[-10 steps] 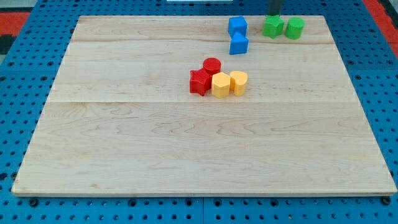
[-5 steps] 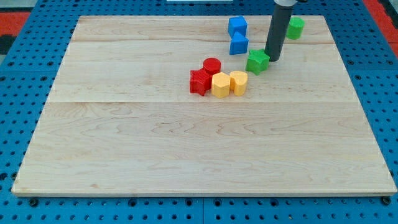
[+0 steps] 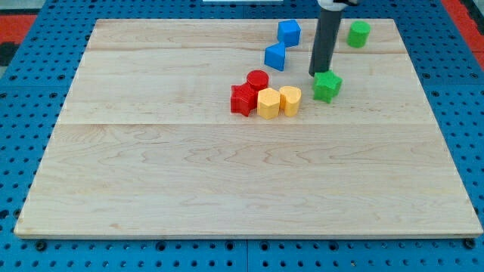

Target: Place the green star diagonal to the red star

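Resting on the pale wooden board, the green star-shaped block lies right of the board's centre line in the view, in the upper half. My tip, the lower end of the straight dark rod, sits just at the star's upper-left edge, touching or nearly so (contact cannot be confirmed). Being a bare rod, the tool neither clasps nor releases anything; it only bears against a block from the side.

To the view's left of the green star, a short way apart, stands a tight cluster: a yellow rounded block, a yellow hexagonal block touching it, the red star-shaped block at the cluster's left end, and a red cylinder just above, between the red star and the yellow hexagon.

Toward the view's top, a blue wedge-like block lies left of the rod, with a blue cube-like block above it. A green cylinder stands near the board's top right, well apart from the green star.

Blue perforated surface surrounds the board.
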Robot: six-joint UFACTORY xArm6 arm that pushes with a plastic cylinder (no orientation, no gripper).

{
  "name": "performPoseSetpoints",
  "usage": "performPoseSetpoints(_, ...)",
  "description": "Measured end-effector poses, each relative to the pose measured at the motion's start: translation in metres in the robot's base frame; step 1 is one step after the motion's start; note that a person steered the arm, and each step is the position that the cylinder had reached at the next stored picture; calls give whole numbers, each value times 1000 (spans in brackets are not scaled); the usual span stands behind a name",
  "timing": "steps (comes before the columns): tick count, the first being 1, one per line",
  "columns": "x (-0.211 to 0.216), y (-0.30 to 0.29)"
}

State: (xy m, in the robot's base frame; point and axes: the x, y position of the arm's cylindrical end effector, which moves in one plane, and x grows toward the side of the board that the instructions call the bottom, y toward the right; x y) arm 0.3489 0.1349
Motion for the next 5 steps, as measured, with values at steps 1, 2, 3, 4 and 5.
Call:
performPoseSetpoints(1, 39, 22)
performPoseSetpoints(2, 62, 40)
performPoseSetpoints(3, 110, 28)
performPoseSetpoints(4, 161, 10)
performPoseSetpoints(5, 188, -32)
